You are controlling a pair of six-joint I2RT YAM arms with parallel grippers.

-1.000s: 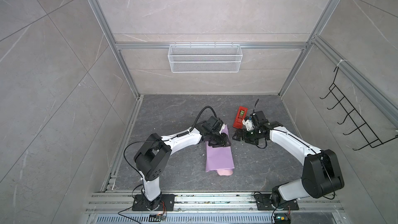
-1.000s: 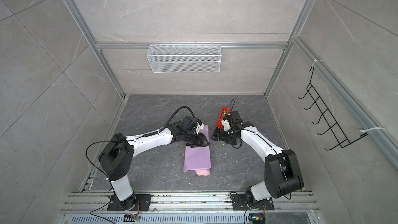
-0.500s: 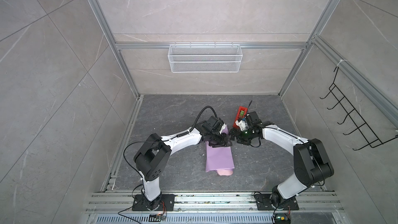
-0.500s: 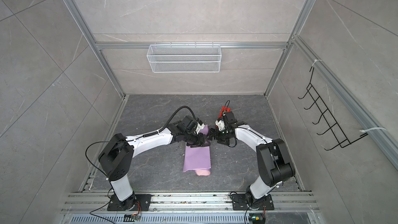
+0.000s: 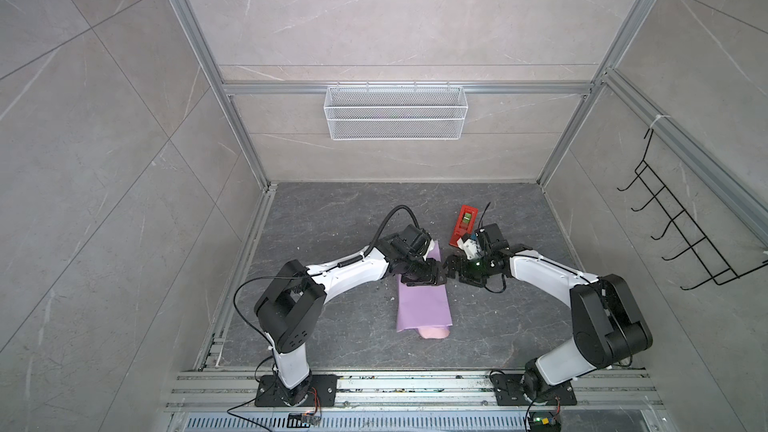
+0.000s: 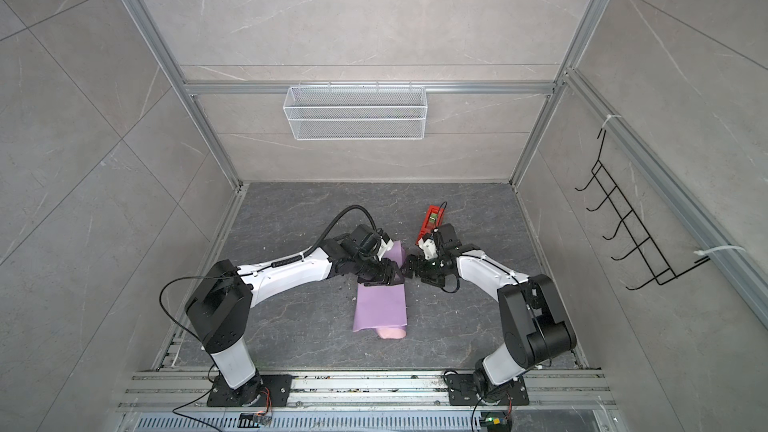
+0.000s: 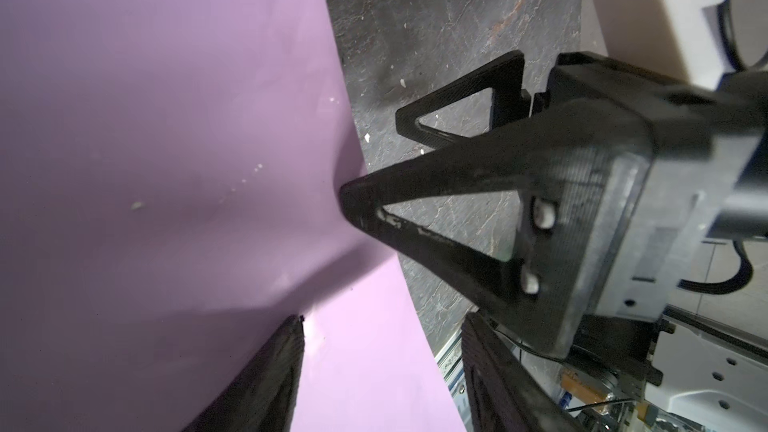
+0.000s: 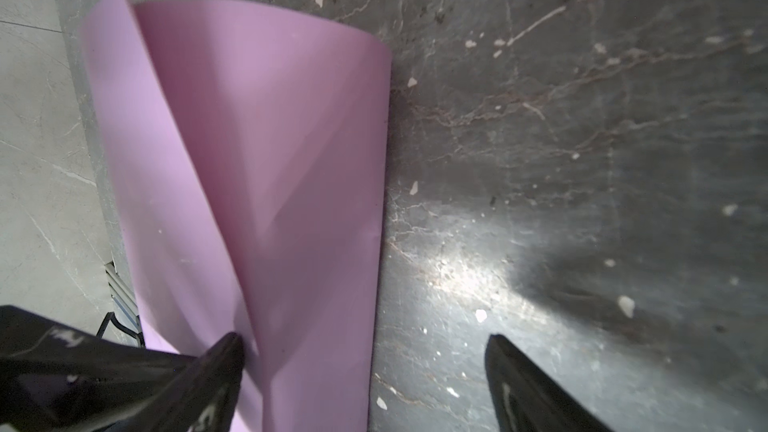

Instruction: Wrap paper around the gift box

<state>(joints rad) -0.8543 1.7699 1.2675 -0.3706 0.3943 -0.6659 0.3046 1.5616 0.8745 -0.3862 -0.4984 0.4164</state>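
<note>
Over the last second the right end effector (image 5: 454,271) has drawn away from the red tape dispenser (image 5: 464,222) and swung in toward the middle of the counter (image 5: 332,209). It now meets the left end effector (image 5: 430,278) almost tip to tip at the right edge of the paper (image 5: 424,305). The paper has not shifted: it lies as a long lilac fold running toward the robot, with a pale pink roll showing at its near end. The gift box cannot be seen in any view; presumably it sits inside the fold.

The right end effector is spread wide. In the left wrist view one of its fingers (image 7: 359,201) pushes its tip into the paper's edge and dimples the sheet, while the other hangs over bare counter. The left end effector has been easing apart and now stands spread as well, one finger (image 7: 270,376) over the lilac sheet and the other past its edge; it pinches nothing.

This reads as a handover: the left lets go as the right arrives to pin or take the flap. The risk is that the springy fold opens between the release and the new hold, since no tape shows on it.
</note>
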